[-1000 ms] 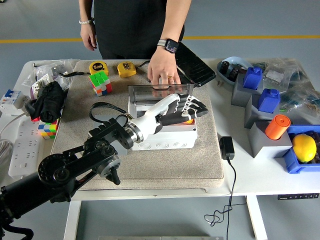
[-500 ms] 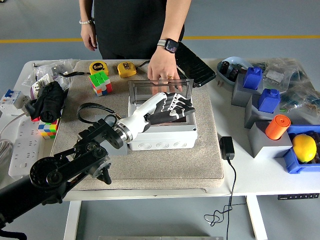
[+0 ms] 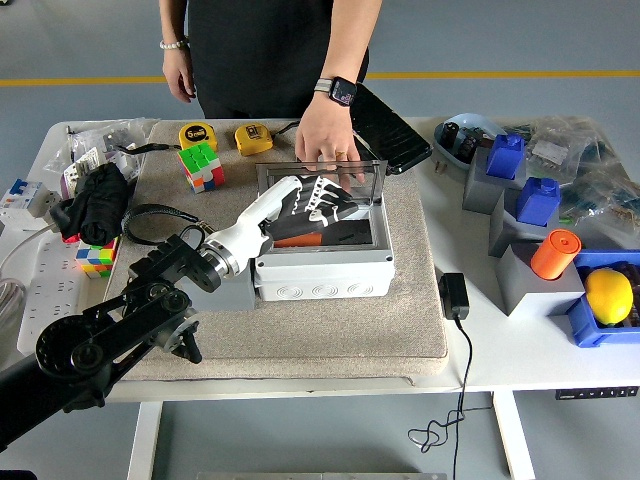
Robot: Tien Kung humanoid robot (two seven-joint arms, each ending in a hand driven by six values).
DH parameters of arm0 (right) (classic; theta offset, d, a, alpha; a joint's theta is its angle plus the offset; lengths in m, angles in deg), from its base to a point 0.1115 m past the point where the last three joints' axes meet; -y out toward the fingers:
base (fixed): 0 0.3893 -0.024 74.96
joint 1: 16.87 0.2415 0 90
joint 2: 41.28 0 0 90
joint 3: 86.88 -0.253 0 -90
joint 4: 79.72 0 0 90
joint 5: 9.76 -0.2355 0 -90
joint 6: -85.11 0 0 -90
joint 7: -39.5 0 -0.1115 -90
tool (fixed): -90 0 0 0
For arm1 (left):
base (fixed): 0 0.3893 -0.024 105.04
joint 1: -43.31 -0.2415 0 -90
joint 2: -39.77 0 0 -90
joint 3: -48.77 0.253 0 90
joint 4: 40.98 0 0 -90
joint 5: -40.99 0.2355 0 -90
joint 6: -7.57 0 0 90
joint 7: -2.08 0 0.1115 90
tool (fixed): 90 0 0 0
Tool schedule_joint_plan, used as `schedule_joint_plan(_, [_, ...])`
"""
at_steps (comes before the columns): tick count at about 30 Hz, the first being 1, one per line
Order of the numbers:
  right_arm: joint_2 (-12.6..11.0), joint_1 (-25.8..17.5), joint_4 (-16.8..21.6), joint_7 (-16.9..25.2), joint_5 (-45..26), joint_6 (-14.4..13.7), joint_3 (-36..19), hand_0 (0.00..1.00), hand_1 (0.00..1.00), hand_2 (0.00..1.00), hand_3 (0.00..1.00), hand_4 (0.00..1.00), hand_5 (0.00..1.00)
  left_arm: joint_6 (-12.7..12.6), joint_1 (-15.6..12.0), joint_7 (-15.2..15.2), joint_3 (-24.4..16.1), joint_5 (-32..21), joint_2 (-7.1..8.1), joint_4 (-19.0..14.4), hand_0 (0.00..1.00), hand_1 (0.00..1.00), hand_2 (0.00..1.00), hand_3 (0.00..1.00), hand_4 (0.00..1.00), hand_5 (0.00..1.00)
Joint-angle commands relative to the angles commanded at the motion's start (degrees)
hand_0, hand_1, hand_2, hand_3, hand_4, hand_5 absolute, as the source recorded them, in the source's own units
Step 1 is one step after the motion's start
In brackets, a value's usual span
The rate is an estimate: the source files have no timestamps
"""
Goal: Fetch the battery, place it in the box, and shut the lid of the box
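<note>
A grey-white box (image 3: pixel 330 275) sits on the beige mat (image 3: pixel 400 320) at the table's middle. Its clear lid (image 3: pixel 365 178) stands upright at the box's rear edge. A person's hand (image 3: pixel 325 145) rests on the lid's top edge. My left hand (image 3: pixel 318 200), white and black, reaches in from the lower left and hovers over the box's left half, its fingers spread near the lid's inner face. An orange battery (image 3: pixel 298 238) shows inside the box just below my palm; I cannot tell whether my hand touches it.
On the mat's far edge lie a Rubik's cube (image 3: pixel 200 166), two yellow tape measures (image 3: pixel 252 138) and a black device (image 3: pixel 385 128). A black power adapter (image 3: pixel 454 296) lies to the right of the mat. Blue bins, an orange cylinder (image 3: pixel 554 253) and a lemon (image 3: pixel 608 295) stand at the right.
My left hand has drawn back to the left and toward the lid, off the box's right half. The lid has stood up more. The person's hand has stayed on the lid.
</note>
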Motion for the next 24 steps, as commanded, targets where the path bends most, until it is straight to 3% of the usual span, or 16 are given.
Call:
schedule_joint_plan(7, [0.0,-0.1,-0.1,0.0,0.0,0.0,-0.1,0.6,0.587,0.571,0.52,0.926,0.443,-0.4,-1.4,-0.7,-4.4,-0.3,1.88,-4.0,0.666,0.614,0.59,0.569,0.998,0.583])
schedule_joint_plan(14, [0.1,-0.1,0.0,0.0,0.0,0.0,0.1,0.6,0.587,0.571,0.52,0.925,0.442,-1.7,-1.1,-2.7,-9.8,-0.5,2.42,-8.7,0.663,0.612,0.584,0.561,0.998,0.585])
schedule_joint_plan(19, [0.1,-0.1,0.0,0.0,-0.1,0.0,0.3,0.6,0.587,0.571,0.519,0.925,0.442,-3.3,0.5,-3.1,-10.5,3.7,1.57,-7.1,0.684,0.626,0.591,0.569,0.998,0.586])
schedule_joint_plan(24, [0.0,0.0,0.1,0.0,0.0,0.0,0.2,0.6,0.587,0.571,0.519,0.925,0.442,-3.1,1.5,0.1,-9.4,11.1,0.89,-4.7,0.707,0.647,0.603,0.577,0.998,0.589])
